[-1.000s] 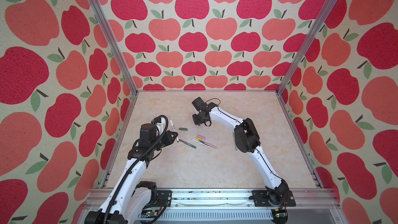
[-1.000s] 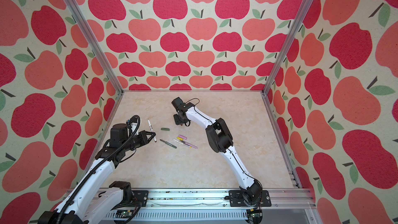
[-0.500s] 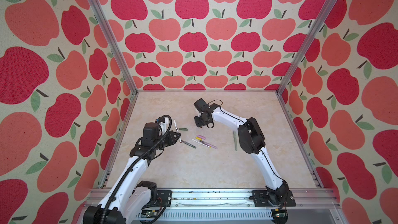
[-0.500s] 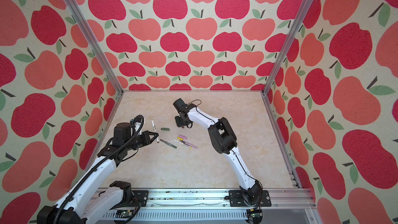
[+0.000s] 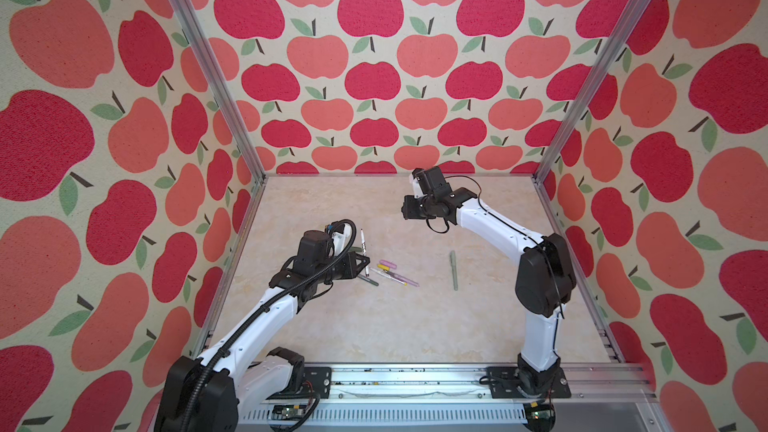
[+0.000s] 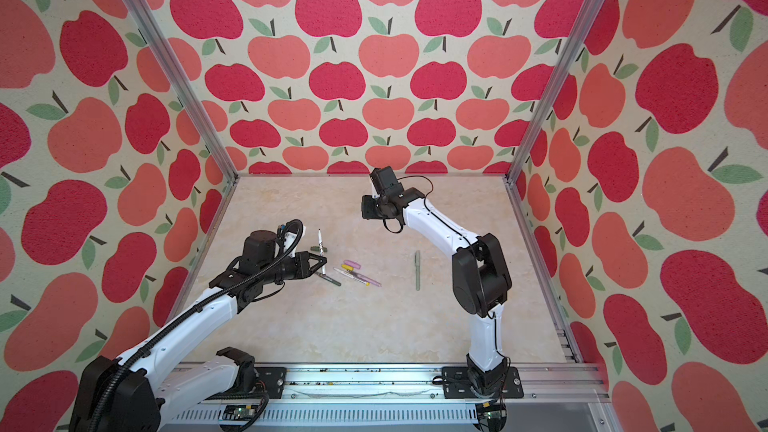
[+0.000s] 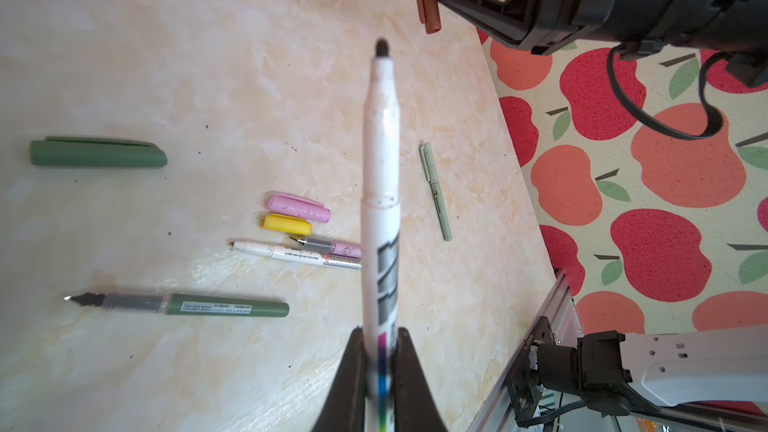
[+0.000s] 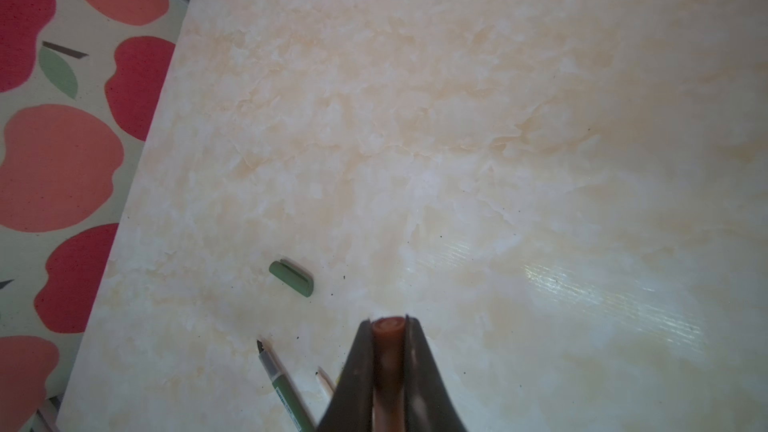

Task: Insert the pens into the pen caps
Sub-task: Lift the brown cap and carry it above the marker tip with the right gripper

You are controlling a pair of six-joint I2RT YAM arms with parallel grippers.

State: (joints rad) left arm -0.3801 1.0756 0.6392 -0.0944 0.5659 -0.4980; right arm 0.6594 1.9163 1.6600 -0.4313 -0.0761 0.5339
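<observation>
My left gripper (image 7: 380, 332) is shut on a white pen (image 7: 380, 184) with grey bands, its dark tip bare and pointing toward the right gripper. In both top views that pen (image 5: 363, 242) (image 6: 320, 241) rises from the left gripper (image 5: 366, 261) at centre left. My right gripper (image 8: 388, 322) is shut on a brown pen cap (image 8: 388, 328), held above the table's far middle (image 5: 405, 210). The brown cap (image 7: 430, 14) sits a short way beyond the pen's tip. On the table lie a dark green pen (image 7: 187, 305), a dark green cap (image 7: 97, 153), a lilac cap (image 7: 297, 207), a yellow cap (image 7: 286, 224), a white-and-yellow pen (image 7: 291, 253) and a lilac pen (image 7: 328, 247).
A sage green pen (image 5: 453, 270) with its cap on lies alone at centre right. Apple-patterned walls (image 5: 374, 76) close in the marble-look table (image 5: 374, 326) on three sides. An aluminium rail (image 5: 415, 384) with both arm bases runs along the front edge.
My left gripper has carried the white pen to the right, toward the loose pens. The right gripper has shifted right with the brown cap, and its elbow has swung aside, uncovering the sage green pen.
</observation>
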